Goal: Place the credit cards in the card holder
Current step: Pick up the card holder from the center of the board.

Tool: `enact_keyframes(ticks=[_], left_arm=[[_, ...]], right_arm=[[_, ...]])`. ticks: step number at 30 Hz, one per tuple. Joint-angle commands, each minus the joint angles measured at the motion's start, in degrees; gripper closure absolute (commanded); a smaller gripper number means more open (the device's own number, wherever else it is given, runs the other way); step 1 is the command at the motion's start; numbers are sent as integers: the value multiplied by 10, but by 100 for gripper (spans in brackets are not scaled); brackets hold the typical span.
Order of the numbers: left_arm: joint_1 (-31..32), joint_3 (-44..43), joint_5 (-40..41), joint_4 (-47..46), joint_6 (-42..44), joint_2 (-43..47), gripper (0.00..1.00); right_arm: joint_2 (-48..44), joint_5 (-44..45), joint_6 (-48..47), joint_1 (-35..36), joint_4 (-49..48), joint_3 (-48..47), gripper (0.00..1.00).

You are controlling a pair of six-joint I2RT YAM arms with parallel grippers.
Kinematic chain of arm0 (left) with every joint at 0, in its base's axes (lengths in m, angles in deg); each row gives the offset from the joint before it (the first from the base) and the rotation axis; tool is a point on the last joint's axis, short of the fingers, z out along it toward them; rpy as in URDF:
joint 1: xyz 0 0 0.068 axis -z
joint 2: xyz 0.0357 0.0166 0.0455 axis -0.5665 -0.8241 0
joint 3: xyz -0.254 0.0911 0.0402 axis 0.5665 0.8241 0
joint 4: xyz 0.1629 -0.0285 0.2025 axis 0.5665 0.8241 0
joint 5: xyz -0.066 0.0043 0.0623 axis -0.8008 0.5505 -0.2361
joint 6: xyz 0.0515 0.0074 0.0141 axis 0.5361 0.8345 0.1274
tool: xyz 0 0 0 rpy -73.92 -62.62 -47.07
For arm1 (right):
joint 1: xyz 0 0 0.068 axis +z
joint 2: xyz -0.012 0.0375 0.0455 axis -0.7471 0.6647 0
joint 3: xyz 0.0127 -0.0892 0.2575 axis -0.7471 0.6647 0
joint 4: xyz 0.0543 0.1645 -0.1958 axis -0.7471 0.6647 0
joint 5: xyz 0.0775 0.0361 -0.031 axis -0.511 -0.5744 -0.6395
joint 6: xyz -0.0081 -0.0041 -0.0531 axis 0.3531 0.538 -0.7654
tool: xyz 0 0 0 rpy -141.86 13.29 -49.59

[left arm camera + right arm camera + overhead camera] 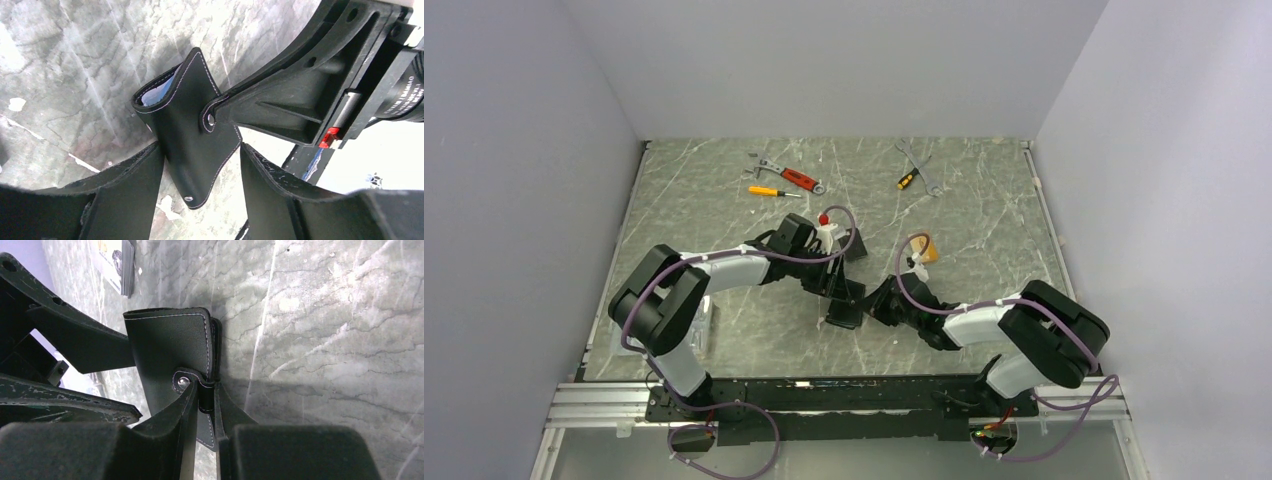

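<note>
Steadying the holder (185, 115) comes first: it sits mid-table between both arms, with the cards (119, 265) lying apart from it. My right gripper (204, 390) pinches its strap. My left gripper (201, 150) straddles the body, jaws spread close to each edge, though I cannot tell whether they bite yet. I'd squeeze those edges gently so the grey-lined mouth gapes instead of flattening. The table (984, 230) is grey, veined and looks slick; tools (784, 178) lie at its far side, and pale walls (824, 60) box it in.

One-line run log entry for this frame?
left gripper: part open across card holder | right gripper: pinching snap strap | card stack: on table, apart
</note>
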Motion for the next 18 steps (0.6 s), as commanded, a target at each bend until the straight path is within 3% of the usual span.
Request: enact_keyframes(ticks=[1, 5, 11, 15, 18], left_arm=[[18, -9, -32, 36, 28, 14, 38], [25, -16, 47, 72, 66, -5, 41], [38, -3, 85, 72, 74, -23, 35], [42, -1, 62, 58, 64, -40, 32], [45, -1, 38, 49, 59, -52, 35]], right_arm=[[67, 41, 7, 4, 199, 61, 100], [66, 45, 16, 4, 198, 67, 100], [59, 47, 22, 4, 205, 70, 100], [61, 45, 31, 5, 199, 79, 100], [64, 43, 35, 5, 202, 80, 100]])
